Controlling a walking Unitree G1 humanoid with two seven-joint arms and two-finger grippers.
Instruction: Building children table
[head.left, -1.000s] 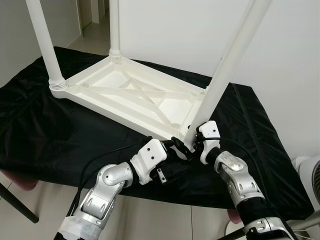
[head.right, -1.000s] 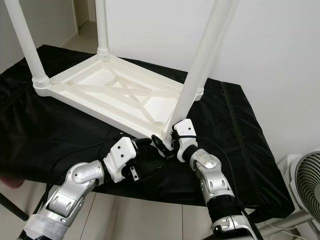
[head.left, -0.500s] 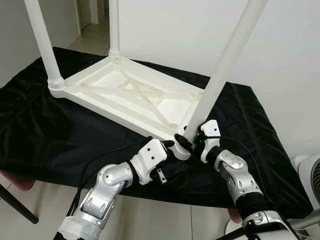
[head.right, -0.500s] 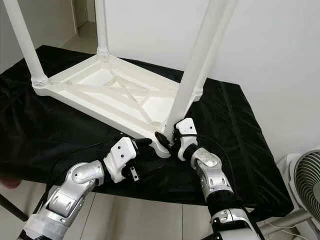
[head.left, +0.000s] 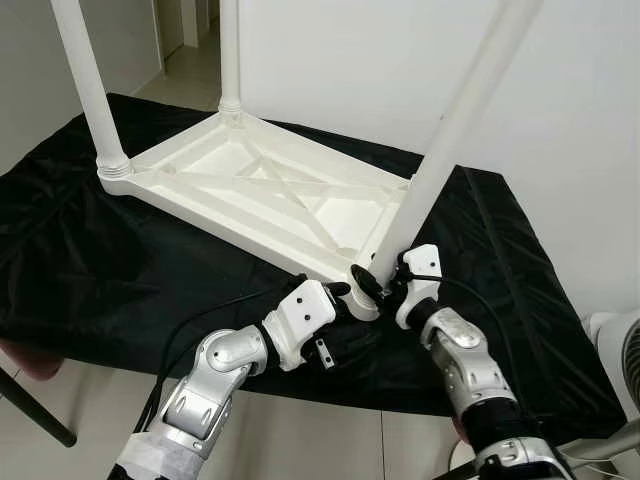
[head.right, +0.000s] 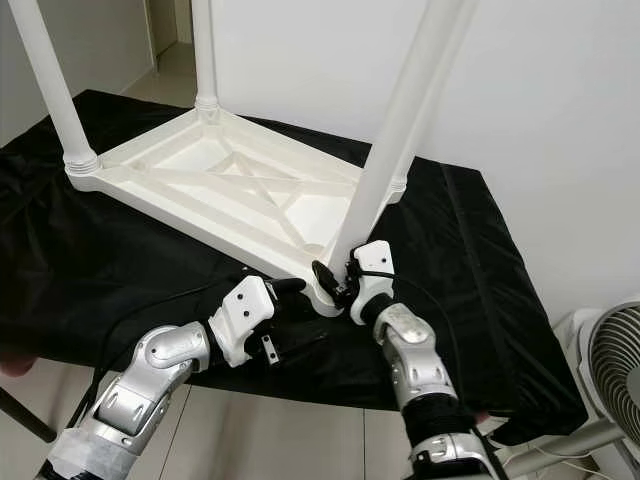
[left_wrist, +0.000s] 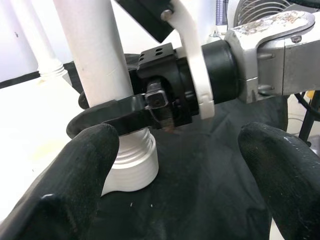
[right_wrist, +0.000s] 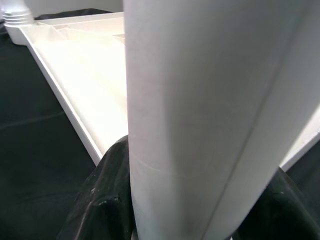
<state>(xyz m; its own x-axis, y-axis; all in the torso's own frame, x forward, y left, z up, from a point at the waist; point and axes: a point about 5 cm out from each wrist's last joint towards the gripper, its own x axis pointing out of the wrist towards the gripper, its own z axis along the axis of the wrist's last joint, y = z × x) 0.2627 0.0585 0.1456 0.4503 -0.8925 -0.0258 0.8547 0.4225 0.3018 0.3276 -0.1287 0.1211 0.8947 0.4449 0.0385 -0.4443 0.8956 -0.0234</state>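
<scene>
Right gripper (head.left: 372, 285) clamps the tilted white leg (head.left: 450, 140) at the upturned tabletop (head.left: 262, 190) corner; left gripper (head.left: 345, 300) hovers wide beside it

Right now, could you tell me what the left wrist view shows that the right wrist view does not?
The left wrist view shows the right gripper clasped round the near table leg just above its ribbed socket, with the left gripper open in front. The right wrist view instead shows the upturned tabletop stretching away to a far corner. Both show that leg and the black cloth.
</scene>
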